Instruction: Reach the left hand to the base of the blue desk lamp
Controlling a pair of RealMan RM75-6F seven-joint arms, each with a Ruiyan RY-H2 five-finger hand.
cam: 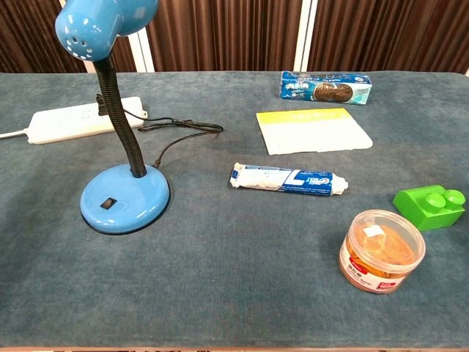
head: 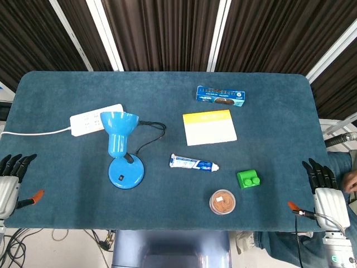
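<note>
Currently the blue desk lamp (head: pixel 122 151) stands left of centre in the head view, its round base (cam: pixel 124 198) at lower left of the chest view, shade tilted toward the upper left. The left hand (head: pixel 10 178) hangs at the far left edge, over the table (head: pixel 67 212), fingers apart and holding nothing; the right hand (head: pixel 326 195) sits at the far right edge, likewise spread and empty. A white power strip (head: pixel 95 119) lies just behind the lamp, its black cord (cam: pixel 179 132) looping beside the base. A toothpaste tube (head: pixel 193 163), yellow notepad (head: pixel 209 127), cookie pack (head: pixel 221 96), green block (head: pixel 249 179) and round jar (head: pixel 223 202) lie to the right.
</note>
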